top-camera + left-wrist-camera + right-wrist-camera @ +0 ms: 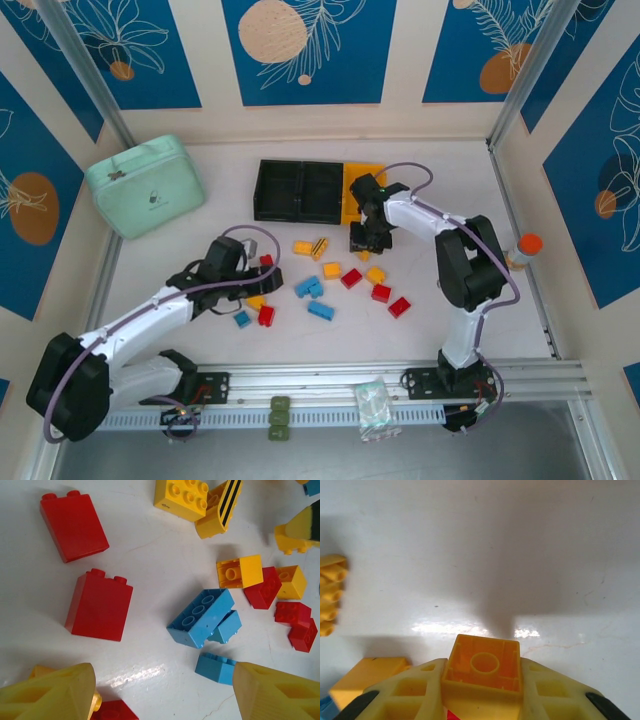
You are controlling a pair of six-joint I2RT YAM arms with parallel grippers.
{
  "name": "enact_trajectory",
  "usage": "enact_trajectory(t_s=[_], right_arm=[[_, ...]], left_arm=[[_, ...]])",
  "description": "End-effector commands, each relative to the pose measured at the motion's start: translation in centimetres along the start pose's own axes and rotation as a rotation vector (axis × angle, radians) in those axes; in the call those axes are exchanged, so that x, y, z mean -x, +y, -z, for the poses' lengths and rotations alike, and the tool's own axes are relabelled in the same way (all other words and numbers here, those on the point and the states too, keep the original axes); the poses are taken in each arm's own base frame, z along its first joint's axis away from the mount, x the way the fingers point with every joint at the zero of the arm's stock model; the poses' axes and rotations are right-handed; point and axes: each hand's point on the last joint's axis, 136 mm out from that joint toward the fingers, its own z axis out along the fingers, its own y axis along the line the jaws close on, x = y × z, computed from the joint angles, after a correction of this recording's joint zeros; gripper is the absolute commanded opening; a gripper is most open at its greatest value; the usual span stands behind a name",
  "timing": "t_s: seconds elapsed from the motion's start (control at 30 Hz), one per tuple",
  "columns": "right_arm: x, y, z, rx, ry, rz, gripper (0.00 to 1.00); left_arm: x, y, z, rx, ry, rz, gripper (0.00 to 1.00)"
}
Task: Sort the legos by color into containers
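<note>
From the top camera, my right gripper (365, 238) stands just in front of the yellow bin (350, 200), on its near side and low over the table (450, 165). The two black bins (298, 190) are joined to the yellow bin on its left. My left gripper (243, 272) is well apart from the yellow bin, to its near left. It hangs at the edge of the loose legos (330, 285), which lie spread in front of that bin.

From the left wrist camera, my left gripper (165, 700) is open wide and has nothing between its fingers (50, 695). A small blue brick (216, 667) lies just beside the right finger, and a red brick (115, 712) lies near the left one. I think closing here could catch two colours together, or only push them away.

From the right wrist camera, my right gripper (482, 680) is closed on a yellow brick (482, 662). Its hollow underside faces the camera, and a finger presses on each side of it. The brick sticks out past my fingertips, so I judge the hold to be shallow. It may turn or slip out when I lift it. The yellow bin is so near that a low carry could knock its front wall. A release too far left of the yellow bin would put the brick in a black bin.
</note>
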Motion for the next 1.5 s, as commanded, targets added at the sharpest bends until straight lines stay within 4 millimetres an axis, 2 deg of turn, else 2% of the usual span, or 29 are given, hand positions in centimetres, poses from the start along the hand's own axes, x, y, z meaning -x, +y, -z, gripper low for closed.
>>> enact_trajectory(t_s=[0.0,0.1,0.2,0.43,0.6,0.87,1.0,1.07,1.3,1.47], right_arm=[[2.4,1.0,4.5,0.05,-0.094,0.012,0.25],[5.0,1.1,6.0,0.055,-0.138,-0.002,0.25],[7.9,0.8,6.3,0.051,-0.169,-0.035,0.25],[13.7,0.1,4.8,0.035,-0.195,-0.104,0.25],[15.8,-0.3,2.9,0.036,-0.178,-0.139,0.25],[16.5,-0.7,-0.1,-0.001,-0.127,-0.141,0.27],[16.4,-0.8,-0.3,-0.009,-0.124,-0.142,0.33],[16.4,-0.8,-0.1,-0.013,-0.126,-0.141,0.39],[16.6,-0.1,2.8,0.004,-0.176,-0.123,0.49],[16.3,0.5,6.0,0.021,-0.227,-0.109,0.5]], left_arm=[[1.7,-2.2,0.1,-0.05,-0.04,-0.018,0.72],[2.2,-3.0,0.0,-0.066,-0.042,-0.026,0.72],[2.5,-3.6,0.0,-0.072,-0.047,-0.042,0.73],[2.7,-3.3,0.4,-0.044,-0.058,-0.041,0.73],[2.4,-2.7,0.3,-0.014,-0.048,-0.039,0.72],[2.7,-2.5,-0.3,0.014,-0.031,-0.047,0.72],[2.8,-2.6,-0.7,0.02,-0.02,-0.056,0.73],[3.0,-2.7,-0.7,0.025,-0.016,-0.059,0.73],[4.1,-3.2,-0.4,0.045,-0.036,-0.085,0.74],[4.6,-3.2,0.2,0.064,-0.049,-0.098,0.74]])
